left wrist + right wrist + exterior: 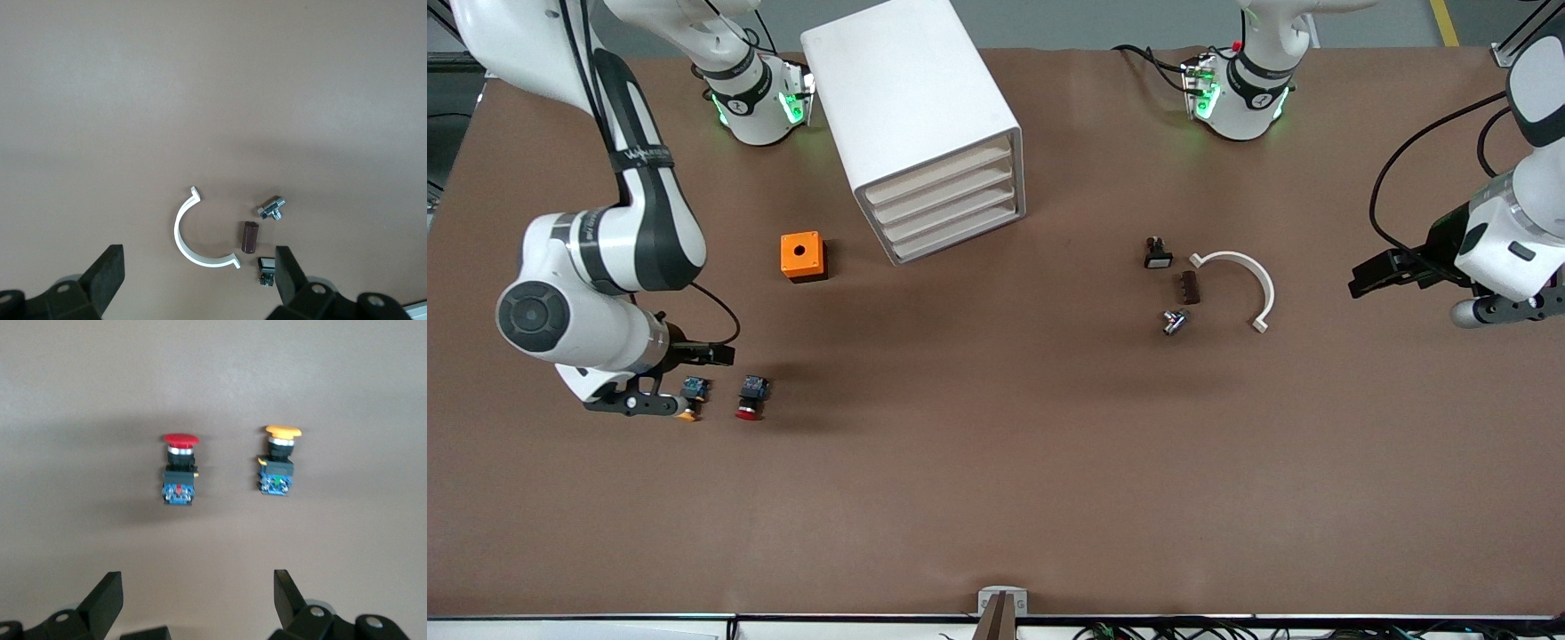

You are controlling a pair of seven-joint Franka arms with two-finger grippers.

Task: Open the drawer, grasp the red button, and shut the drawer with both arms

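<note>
Right claw [193, 603] spread wide, grasping nothing, well above the counter [996, 498] at the right arm's end. The button [751, 396] lies on its side just beside it, red cap toward the front camera, orange-capped twin [691, 399] alongside. Left claw [197, 283] also spread, waiting over a white clip [1243, 286]. The drawer [938, 176] looks shut; open counter around it.

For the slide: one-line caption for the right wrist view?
Open right gripper above the red-capped button and its orange-capped twin, lying side by side on the brown table.
</note>
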